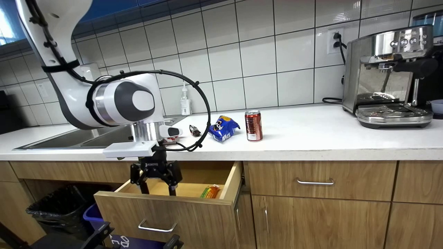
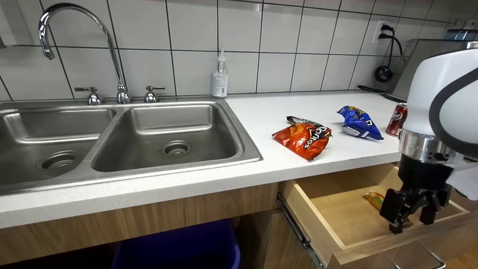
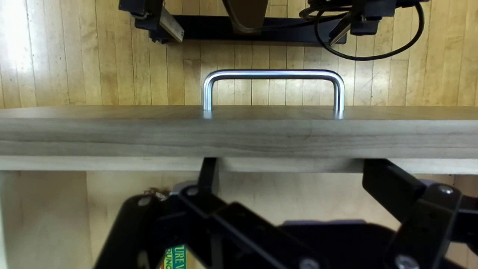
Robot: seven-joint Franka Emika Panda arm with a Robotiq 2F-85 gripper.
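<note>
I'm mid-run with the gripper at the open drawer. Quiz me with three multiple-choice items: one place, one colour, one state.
1. Where does the small orange-and-green packet lie?
A) in the sink
B) in the open drawer
C) on the counter

2. What is the main colour of the snack bag nearest the can?
A) green
B) white
C) blue

3. How do the jaws of the gripper stand?
A) apart
B) shut on the can
C) shut on the drawer handle

1: B, as both exterior views show it inside the drawer's walls.
2: C, as its wrapping is mostly blue in both exterior views.
3: A, as the wrist view shows a wide gap between them.
</note>
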